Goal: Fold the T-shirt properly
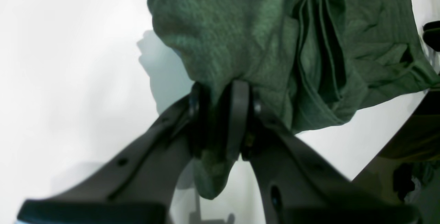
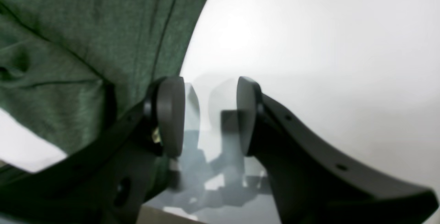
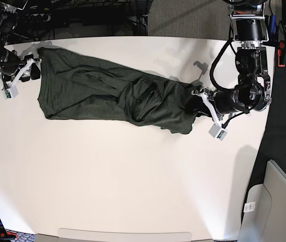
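Stretching left-right across the bench (image 3: 132, 191), the T-shirt (image 3: 92, 91) was pinched by the left hand (image 3: 199, 103) at right; right hand (image 3: 32, 68) gaped empty beside its left edge.

Black arms, black cables; each gripper (image 2: 206, 115) black, round grey pads (image 2: 171, 114).

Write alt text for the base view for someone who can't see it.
A dark olive-green knit T-shirt lies stretched and bunched across a white table. The left gripper pinches one end; the right gripper sits open beside the other.

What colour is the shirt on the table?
Dark heathered green, plain, no print: the T-shirt shows best in the left wrist view.
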`<state>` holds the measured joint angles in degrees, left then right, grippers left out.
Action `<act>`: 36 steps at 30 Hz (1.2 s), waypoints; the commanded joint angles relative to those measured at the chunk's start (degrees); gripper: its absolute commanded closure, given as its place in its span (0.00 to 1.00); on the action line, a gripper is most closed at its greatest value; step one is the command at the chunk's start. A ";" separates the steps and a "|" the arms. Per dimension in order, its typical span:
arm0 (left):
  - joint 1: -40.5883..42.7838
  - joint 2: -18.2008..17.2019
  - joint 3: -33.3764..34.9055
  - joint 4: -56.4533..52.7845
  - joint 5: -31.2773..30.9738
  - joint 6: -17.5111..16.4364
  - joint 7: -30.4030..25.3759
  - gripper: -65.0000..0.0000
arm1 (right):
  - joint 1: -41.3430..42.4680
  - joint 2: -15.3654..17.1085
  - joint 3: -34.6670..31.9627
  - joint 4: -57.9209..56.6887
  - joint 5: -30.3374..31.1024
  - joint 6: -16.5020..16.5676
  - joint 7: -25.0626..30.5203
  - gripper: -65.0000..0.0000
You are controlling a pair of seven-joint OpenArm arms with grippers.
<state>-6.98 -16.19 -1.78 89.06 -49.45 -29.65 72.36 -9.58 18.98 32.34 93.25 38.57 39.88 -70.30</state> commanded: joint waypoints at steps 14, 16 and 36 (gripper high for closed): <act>-0.18 0.67 2.18 1.01 -0.88 -0.55 -0.58 0.92 | 1.80 -3.38 0.06 0.33 2.09 0.12 0.28 0.24; 0.08 0.67 2.18 1.01 -0.88 -0.55 -0.58 0.92 | 2.07 -4.52 0.15 0.33 2.09 0.12 0.28 0.24; 0.26 0.76 2.97 1.19 -0.97 -0.55 -0.58 0.92 | 5.58 -17.80 0.32 -5.47 2.09 0.12 0.28 0.75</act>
<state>-5.74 -15.07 1.15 89.12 -49.45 -29.95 72.12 -3.84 1.21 32.82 87.81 43.46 40.49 -66.83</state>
